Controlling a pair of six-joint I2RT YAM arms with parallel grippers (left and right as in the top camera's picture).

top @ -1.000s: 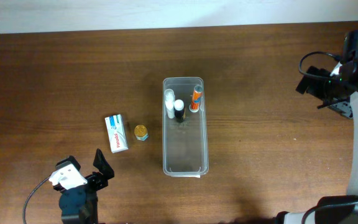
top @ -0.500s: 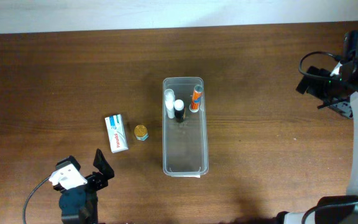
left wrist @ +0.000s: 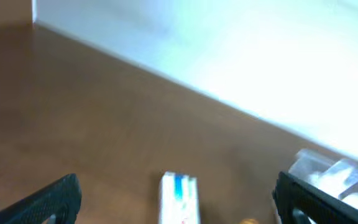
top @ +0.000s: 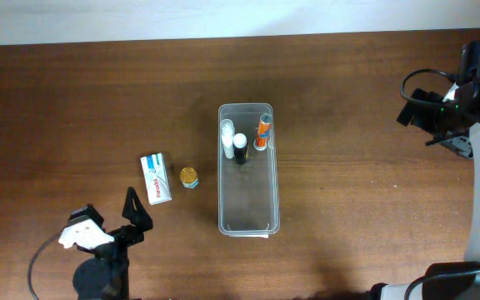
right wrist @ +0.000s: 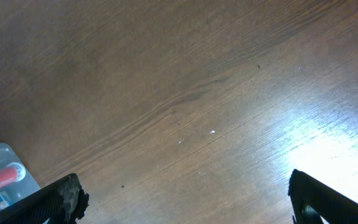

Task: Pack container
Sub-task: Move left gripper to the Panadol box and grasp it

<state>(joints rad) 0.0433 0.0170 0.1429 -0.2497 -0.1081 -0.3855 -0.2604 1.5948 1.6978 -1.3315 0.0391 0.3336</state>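
Overhead: clear container (top: 248, 196) on dark wooden table (top: 98, 100), white wall (top: 140, 17) behind.

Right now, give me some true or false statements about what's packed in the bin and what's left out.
The orange tube is inside the container. True.
The white-and-blue box is inside the container. False: it lies on the table, left of it.
The gold-capped jar sits between box and container. True.
The left pincer is shut on a bottle. False: it is open and empty.
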